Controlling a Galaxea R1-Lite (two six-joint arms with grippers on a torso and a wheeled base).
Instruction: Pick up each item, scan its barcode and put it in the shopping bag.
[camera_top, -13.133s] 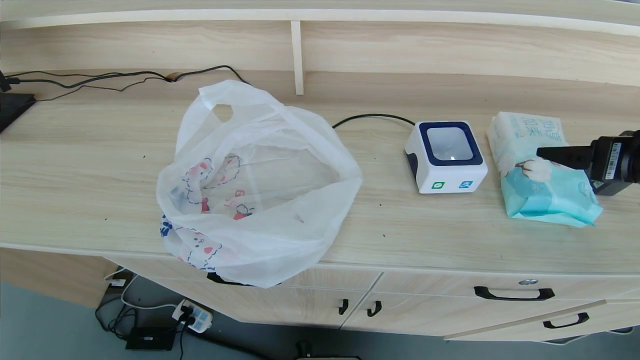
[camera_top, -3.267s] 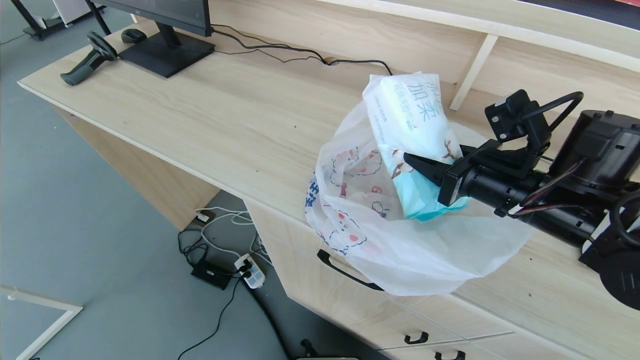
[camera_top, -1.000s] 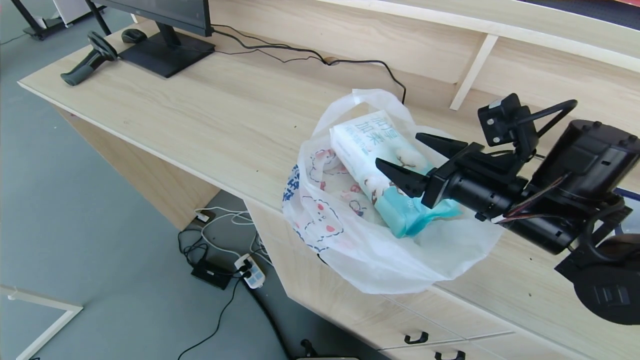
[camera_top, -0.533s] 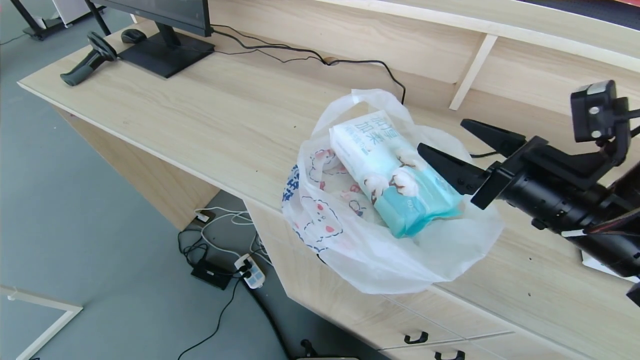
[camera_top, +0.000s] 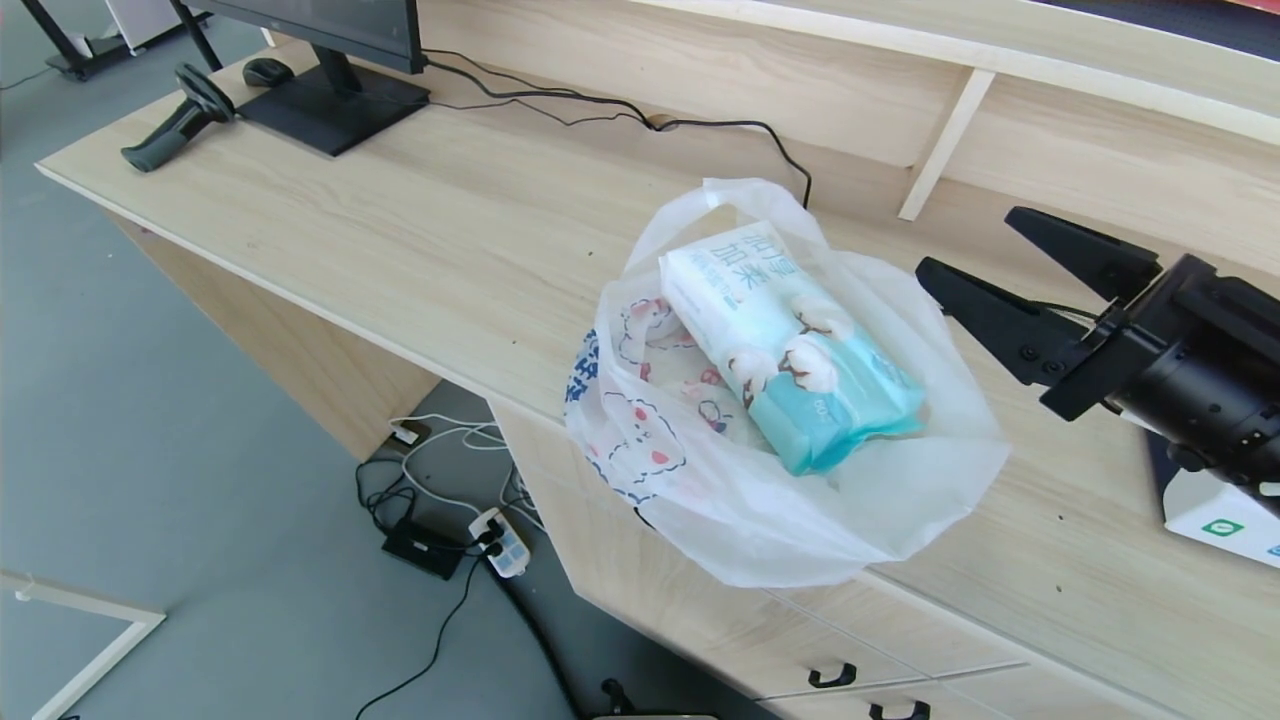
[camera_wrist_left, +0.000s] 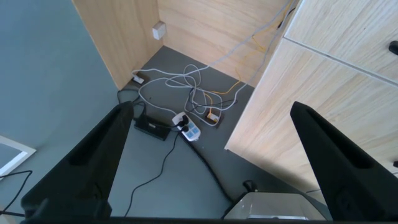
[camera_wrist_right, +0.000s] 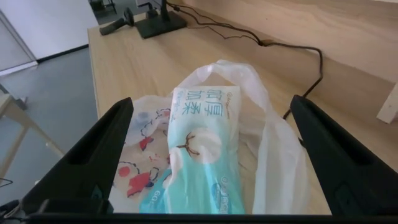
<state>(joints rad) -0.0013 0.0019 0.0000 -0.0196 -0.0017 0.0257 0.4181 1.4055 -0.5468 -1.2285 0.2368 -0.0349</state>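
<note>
Well, one tissue pack lies in the bag

One tissue pack (camera_top: 790, 345) lies inside the single shopping bag (camera_top: 800, 530) on the counter (camera_top: 400, 240), its teal end partly behind the bag's film. Just right of the bag, the right gripper (camera_top: 965, 240) hangs spread wide and empty. Beyond it, one scanner box (camera_top: 1215, 520) is cut off, half behind the arm. The left gripper (camera_wrist_left: 211, 109), also spread and empty, faces floor cables (camera_wrist_left: 186, 93).
</note>
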